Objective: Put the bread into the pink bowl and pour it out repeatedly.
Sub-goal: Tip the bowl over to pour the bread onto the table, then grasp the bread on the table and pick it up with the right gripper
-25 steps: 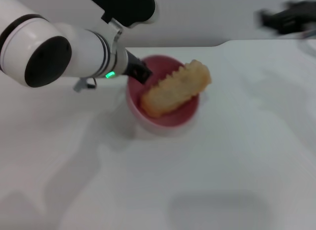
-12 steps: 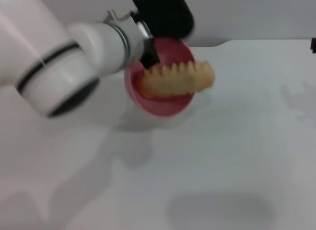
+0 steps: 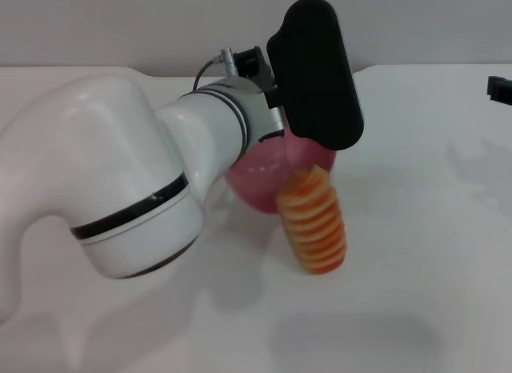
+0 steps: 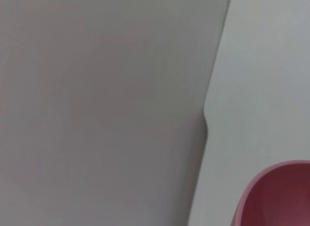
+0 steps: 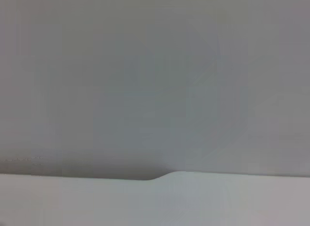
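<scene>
The pink bowl (image 3: 258, 179) is tipped over on its side above the table, largely covered by my left arm and its black wrist housing (image 3: 316, 73). My left gripper holds the bowl at its rim, with the fingers hidden behind that housing. A curve of the bowl (image 4: 276, 197) also shows in the left wrist view. The bread (image 3: 314, 225) is out of the bowl, striped ridged side up, one end still by the bowl's mouth and the other in the air nearer me. Only a black bit of my right gripper (image 3: 500, 89) shows at the far right edge.
The white table (image 3: 416, 253) stretches to the right and front of the bread. A grey wall with the table's back edge (image 5: 160, 176) fills the right wrist view. My bulky left arm (image 3: 120, 197) covers the left half of the head view.
My left arm has rolled and swung forward, tipping the bowl over. The bread slid out of the bowl and is falling toward the table, flipping from its tan side to its striped side.
</scene>
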`<action>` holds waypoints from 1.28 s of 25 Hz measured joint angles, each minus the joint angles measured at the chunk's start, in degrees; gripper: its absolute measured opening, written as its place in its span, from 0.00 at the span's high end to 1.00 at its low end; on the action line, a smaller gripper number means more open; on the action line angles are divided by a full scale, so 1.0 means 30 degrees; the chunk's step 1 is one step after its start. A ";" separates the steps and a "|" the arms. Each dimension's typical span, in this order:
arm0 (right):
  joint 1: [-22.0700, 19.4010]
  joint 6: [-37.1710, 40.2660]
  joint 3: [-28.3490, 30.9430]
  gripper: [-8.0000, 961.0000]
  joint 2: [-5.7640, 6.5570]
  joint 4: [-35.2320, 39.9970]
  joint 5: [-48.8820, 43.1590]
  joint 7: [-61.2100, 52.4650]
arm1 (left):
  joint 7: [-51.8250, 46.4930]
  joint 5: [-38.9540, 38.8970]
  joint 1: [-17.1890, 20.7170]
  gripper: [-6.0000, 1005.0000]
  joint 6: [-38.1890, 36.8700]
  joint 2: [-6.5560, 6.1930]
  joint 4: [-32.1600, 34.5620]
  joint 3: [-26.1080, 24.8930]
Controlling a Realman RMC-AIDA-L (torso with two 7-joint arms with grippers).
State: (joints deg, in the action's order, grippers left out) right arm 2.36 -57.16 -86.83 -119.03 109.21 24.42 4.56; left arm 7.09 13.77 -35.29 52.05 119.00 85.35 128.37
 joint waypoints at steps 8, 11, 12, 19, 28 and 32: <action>0.0409 -0.0672 -0.0641 0.37 0.0058 -0.0428 0.1418 0.0555 | -0.2428 0.1080 -0.0114 0.85 0.0649 -0.0058 0.0534 -0.1498; 0.0634 -0.0708 -0.0921 0.37 0.0064 -0.0686 0.1533 0.0609 | -0.2938 0.2148 0.0154 0.85 0.0624 -0.0158 0.1078 -0.2029; 0.0734 -0.0723 -0.1025 0.37 0.0065 -0.0725 0.1546 0.0607 | -0.2975 0.2648 0.0184 0.85 0.0654 -0.0152 0.1148 -0.2016; 0.1020 -0.0952 -0.1507 0.37 0.0067 -0.0921 0.2013 0.0591 | -0.4362 0.3892 0.0100 0.85 0.1988 -0.0126 0.1457 -0.3297; 0.3016 0.0619 -0.4326 0.36 0.0015 -0.5129 0.2155 0.0635 | -0.6057 0.2311 0.0613 0.85 0.4521 -0.0215 0.1509 -0.6372; 0.5490 0.1913 -0.4994 0.28 -0.0024 -0.8586 0.2568 0.0392 | -0.6056 0.2148 0.0853 0.85 0.4445 -0.0221 0.1462 -0.6422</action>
State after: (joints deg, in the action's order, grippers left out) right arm 18.83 -51.42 -101.82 -119.10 83.45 32.12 5.74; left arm -11.08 20.21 -32.74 65.38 118.34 89.74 109.11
